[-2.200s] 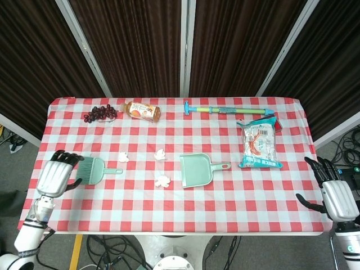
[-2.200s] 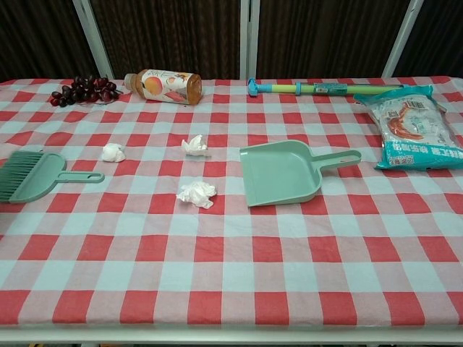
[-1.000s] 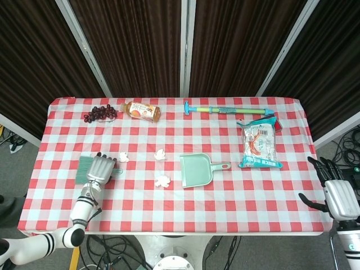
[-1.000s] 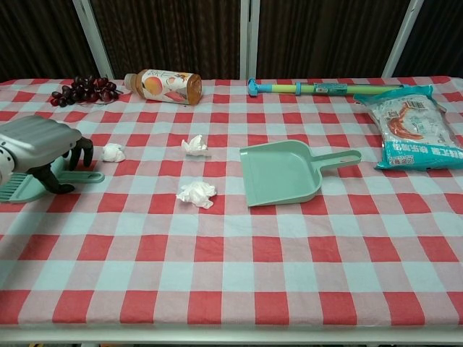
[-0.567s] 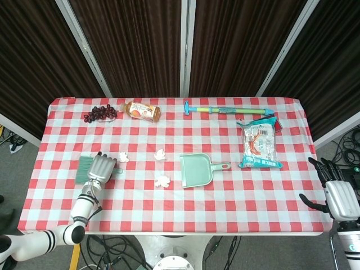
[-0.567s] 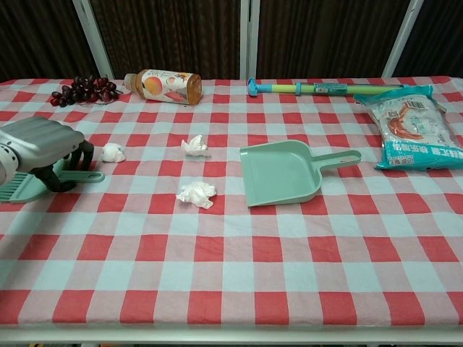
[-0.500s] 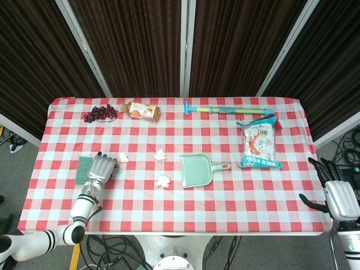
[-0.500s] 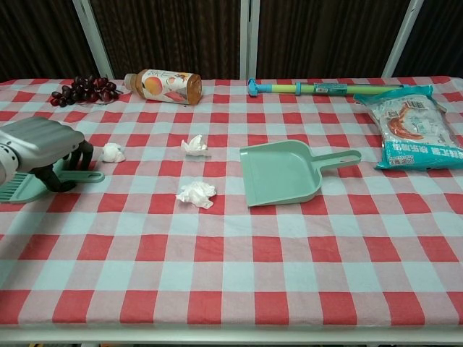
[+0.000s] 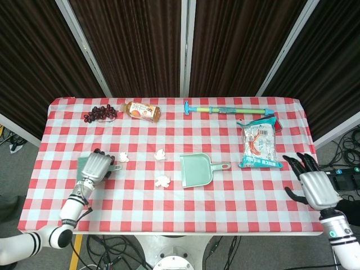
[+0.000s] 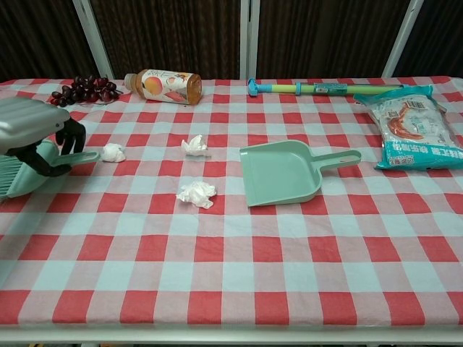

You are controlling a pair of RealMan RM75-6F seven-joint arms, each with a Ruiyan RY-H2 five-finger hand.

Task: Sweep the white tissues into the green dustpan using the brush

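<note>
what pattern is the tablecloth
Red and white checks on the tablecloth, clearest in the chest view.

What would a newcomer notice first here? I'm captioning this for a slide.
Probably the red-checked tablecloth, then the green dustpan lying near its centre with three white tissues scattered to its left. At the left edge the left hand grips the brush; the right hand hovers open off the right edge.
</note>
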